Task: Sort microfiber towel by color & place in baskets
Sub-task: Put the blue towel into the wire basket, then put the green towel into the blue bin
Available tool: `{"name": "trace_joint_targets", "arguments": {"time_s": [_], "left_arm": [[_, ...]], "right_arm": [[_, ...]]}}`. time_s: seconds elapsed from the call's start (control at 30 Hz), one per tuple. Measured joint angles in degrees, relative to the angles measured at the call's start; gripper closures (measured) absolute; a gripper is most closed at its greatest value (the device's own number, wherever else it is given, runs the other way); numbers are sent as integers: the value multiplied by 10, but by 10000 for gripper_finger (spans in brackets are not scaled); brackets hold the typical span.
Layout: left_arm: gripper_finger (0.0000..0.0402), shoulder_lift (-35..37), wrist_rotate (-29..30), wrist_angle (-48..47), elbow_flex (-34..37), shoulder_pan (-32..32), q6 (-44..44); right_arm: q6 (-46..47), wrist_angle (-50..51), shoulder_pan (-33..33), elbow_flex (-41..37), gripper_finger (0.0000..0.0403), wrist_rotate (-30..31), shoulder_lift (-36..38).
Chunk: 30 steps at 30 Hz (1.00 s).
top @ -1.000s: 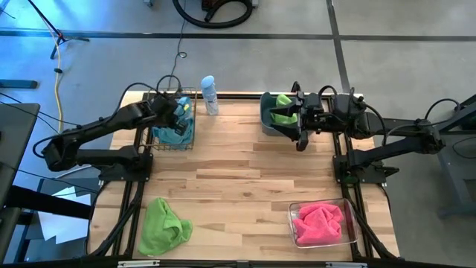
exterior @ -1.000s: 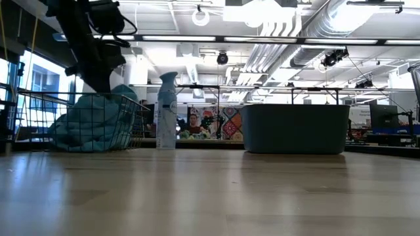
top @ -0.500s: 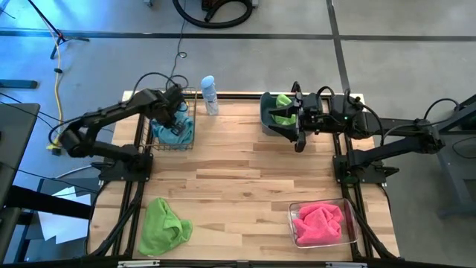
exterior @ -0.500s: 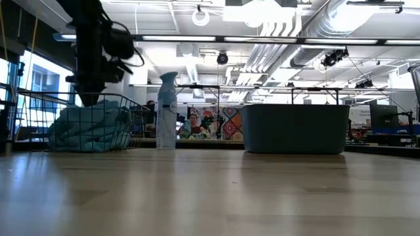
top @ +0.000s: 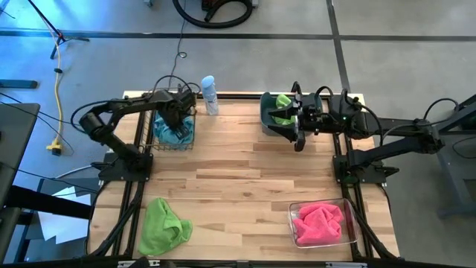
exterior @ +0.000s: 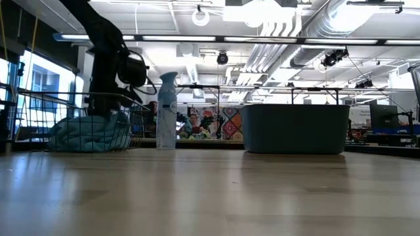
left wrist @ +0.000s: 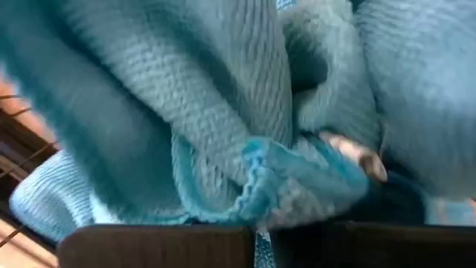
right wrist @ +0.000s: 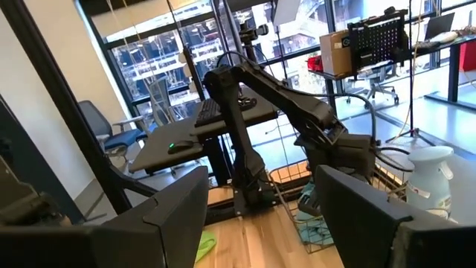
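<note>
A light blue towel [top: 172,132] lies heaped in the black wire basket [top: 154,141] at the table's far left. My left gripper [top: 178,117] reaches down into that basket and is shut on the towel; in the low view it [exterior: 105,108] stands just above the heap [exterior: 85,134]. My right gripper [top: 300,140] waits open at the near right side of the slate-blue tub [top: 265,123], which holds a lime green towel [top: 282,104]. Another lime green towel [top: 165,225] lies flat on the table's near left. A pink towel [top: 320,223] fills the clear bin [top: 293,212]. My left gripper pinches a bunched fold of the light blue towel [left wrist: 260,205] between its two fingers. It comes from above, pointing down into the wire basket. The rest of the towel lies slack in the basket around the gripper.
A pale blue spray bottle [top: 209,94] stands at the far edge, just right of the wire basket. The middle of the wooden table [top: 238,179] is bare. The basket's wire rim [exterior: 65,95] surrounds my left gripper.
My left gripper has gone down into the wire basket. The light blue towel, which stood bunched above the basket's rim, has sunk into a low heap inside it.
</note>
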State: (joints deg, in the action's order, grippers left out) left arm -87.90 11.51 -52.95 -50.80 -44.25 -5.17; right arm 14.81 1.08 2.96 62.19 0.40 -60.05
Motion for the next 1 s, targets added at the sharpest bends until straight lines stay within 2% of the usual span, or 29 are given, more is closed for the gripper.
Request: {"name": "trace_joint_targets", "arguments": {"time_s": [0.3,0.53,0.8,1.0], "left_arm": [[365,-28,4,0,-1,0,-25],[298,-29,4,-28,-9,0,-26],[216,-17,0,-102,-80,0,-26],[183,3,11,-158,-144,0,-24]], "right_arm": [[8,0,0,0,160,0,0],[6,0,0,0,160,0,0],[2,7,0,0,160,0,0],[0,36,0,0,160,0,0]]}}
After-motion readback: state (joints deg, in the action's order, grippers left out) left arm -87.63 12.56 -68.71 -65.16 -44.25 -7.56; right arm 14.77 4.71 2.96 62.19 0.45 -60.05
